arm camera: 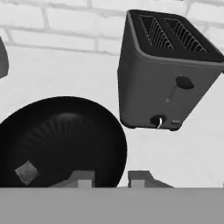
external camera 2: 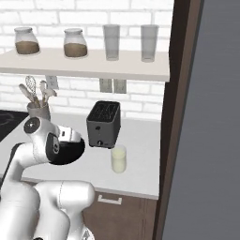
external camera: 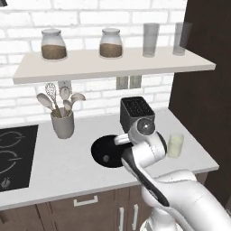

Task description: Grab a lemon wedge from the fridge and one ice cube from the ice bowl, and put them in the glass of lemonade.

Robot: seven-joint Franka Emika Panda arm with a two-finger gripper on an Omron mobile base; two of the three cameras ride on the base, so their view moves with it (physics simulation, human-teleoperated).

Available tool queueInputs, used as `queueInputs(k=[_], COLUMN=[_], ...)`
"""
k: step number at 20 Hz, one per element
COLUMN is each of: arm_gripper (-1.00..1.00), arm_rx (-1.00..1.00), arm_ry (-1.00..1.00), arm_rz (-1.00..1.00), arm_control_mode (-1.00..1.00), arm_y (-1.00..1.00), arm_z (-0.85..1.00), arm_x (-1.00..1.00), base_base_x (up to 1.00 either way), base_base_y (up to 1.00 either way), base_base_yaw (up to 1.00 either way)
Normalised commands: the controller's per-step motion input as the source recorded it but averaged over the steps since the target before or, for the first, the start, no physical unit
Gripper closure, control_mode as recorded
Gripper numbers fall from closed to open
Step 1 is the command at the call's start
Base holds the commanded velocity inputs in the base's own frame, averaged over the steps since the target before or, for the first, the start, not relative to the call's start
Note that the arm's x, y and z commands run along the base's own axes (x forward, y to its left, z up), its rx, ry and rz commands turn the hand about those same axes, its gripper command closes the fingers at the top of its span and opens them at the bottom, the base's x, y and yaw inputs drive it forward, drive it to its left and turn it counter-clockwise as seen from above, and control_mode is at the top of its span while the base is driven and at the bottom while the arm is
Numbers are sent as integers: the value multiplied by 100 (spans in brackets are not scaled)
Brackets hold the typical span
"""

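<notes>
My tool (arm camera: 108, 178) hung over the near right rim of the ice bowl (arm camera: 65, 131), its two tips standing partly apart, with a small gap left between them; whether anything sat in that gap I could not tell from the hand view, since the tips rose only a little way into it. One ice cube (arm camera: 27, 172) lay in the bowl's near left part, well to the side of my tips and clearly not between them. If that was the cube I had meant to take, the risk was plain: I would carry nothing to the glass of lemonade (external camera: 175, 145) and count the step as done. If I did hold a cube, it was tiny and likely slick, so a quick swing could have let it slip out onto the counter (external camera: 67, 158). The glass stood just beyond the bowl to the right, near the front corner of the counter and close to the dark fridge (external camera 2: 206, 117) wall, so a wide sweep of my forearm might have tipped it. The toaster (arm camera: 170, 74) stood just behind the bowl, near enough that a lift angled backward could have clipped it. I saw no lemon wedge.
</notes>
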Motion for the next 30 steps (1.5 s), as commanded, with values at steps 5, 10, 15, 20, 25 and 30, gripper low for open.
queueInputs(k=[5,10,15,20,25,30], arm_gripper=[100,100,100,100,100,100], arm_rx=[6,19,11,0,0,0], arm_ry=[-13,2,11,7,6,0], arm_rz=[-24,-27,-16,-2,-1,0], arm_control_mode=[-100,-100,-100,-100,-100,-100], arm_y=[-100,-100,-61,-20,-30,-29], arm_z=[100,86,12,-25,-49,-32], arm_x=[-27,-3,3,3,0,2], base_base_x=[0,0,0,0,0,0], base_base_y=[0,0,0,0,0,0], base_base_yaw=[0,0,0,0,0,0])
